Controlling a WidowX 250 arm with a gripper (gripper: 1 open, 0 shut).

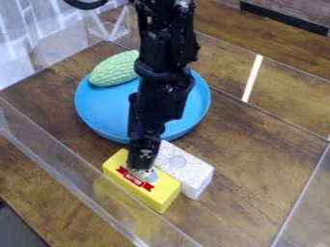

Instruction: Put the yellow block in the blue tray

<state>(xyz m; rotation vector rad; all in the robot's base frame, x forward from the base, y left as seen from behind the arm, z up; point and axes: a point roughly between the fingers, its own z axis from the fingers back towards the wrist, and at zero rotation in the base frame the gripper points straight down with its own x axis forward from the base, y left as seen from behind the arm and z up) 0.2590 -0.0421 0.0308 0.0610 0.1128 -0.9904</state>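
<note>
Tabletop: yellow block (141,180) beneath open jaws.

Yellow block (139,181) with red band; bright-blue tray (103,111).
</note>
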